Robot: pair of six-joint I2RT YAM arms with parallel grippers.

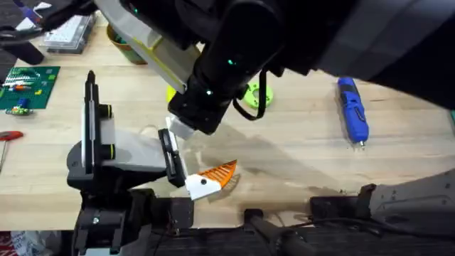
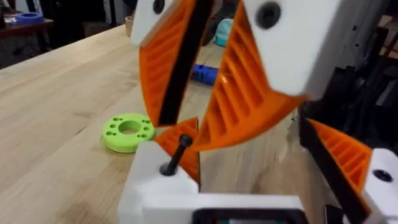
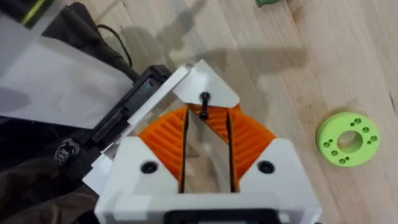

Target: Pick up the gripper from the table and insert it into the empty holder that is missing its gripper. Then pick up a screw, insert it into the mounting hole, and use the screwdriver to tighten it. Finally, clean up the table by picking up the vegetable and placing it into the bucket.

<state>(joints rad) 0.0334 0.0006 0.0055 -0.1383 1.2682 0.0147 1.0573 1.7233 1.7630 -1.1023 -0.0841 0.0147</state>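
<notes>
The holder lies at the left, and its black bracket carries one mounted orange finger. The gripper sits on the bracket's other end, a black screw standing tilted in its white base. My right gripper hangs over it, narrowly open, fingertips either side of the screw. The left wrist view looks out from that bracket; my left gripper stands open. The blue screwdriver lies at the right. The yellow vegetable and the bucket are partly hidden by the right arm.
A lime-green ring lies just beyond the bracket. A green circuit board, a clear compartment box and a red-handled screwdriver sit along the left edge. Bare table spreads between the bracket and the blue screwdriver.
</notes>
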